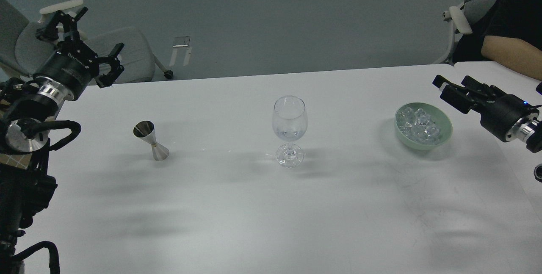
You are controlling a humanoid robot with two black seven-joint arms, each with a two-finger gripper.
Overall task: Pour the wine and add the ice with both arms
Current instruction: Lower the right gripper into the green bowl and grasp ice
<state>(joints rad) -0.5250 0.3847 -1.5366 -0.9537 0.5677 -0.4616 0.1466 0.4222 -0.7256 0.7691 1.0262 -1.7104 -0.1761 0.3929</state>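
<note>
A clear wine glass (289, 117) stands upright mid-table, with a little clear liquid (289, 134) low in its bowl; no stream shows. A steel jigger (150, 139) stands to its left. A heap of ice (418, 125) fills a pale green bowl (445, 137) to its right. My left gripper (86, 39) is open and empty, raised over the table's far-left corner, well behind the jigger. My right gripper (451, 87) is open and empty, raised near the bowl's back right, fingers pointing left toward it.
The white table (254, 214) ends at a far edge behind the glass. Grey office chairs (118, 56) stand beyond the back left. A person's bare forearm (510, 51) rests on the adjoining table at the back right, close behind my right arm.
</note>
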